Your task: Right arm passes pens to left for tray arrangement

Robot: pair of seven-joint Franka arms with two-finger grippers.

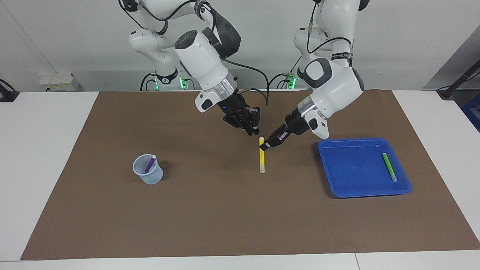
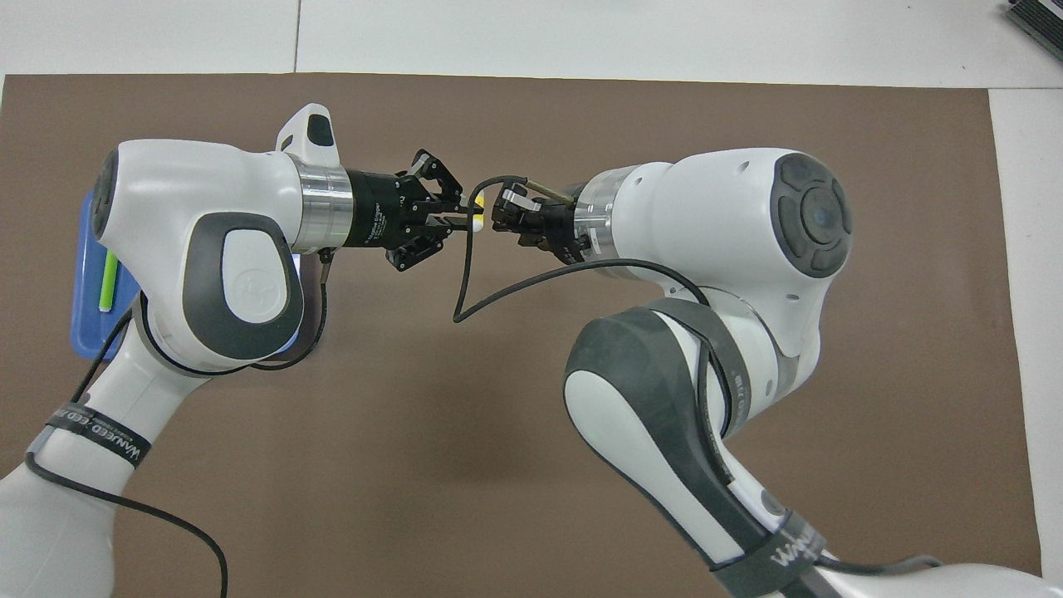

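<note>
At frame center, the left gripper [image 1: 267, 144] clamps the upright yellow pen [image 1: 261, 157]; the right gripper [image 1: 254, 129], fingers apart, hovers just beside it.

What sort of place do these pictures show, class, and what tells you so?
Probably a robotics lab or test bench. Two arms stand at a white table covered by a brown mat. The left gripper holds a yellow pen upright near the right gripper; a blue tray holds a green pen.
</note>
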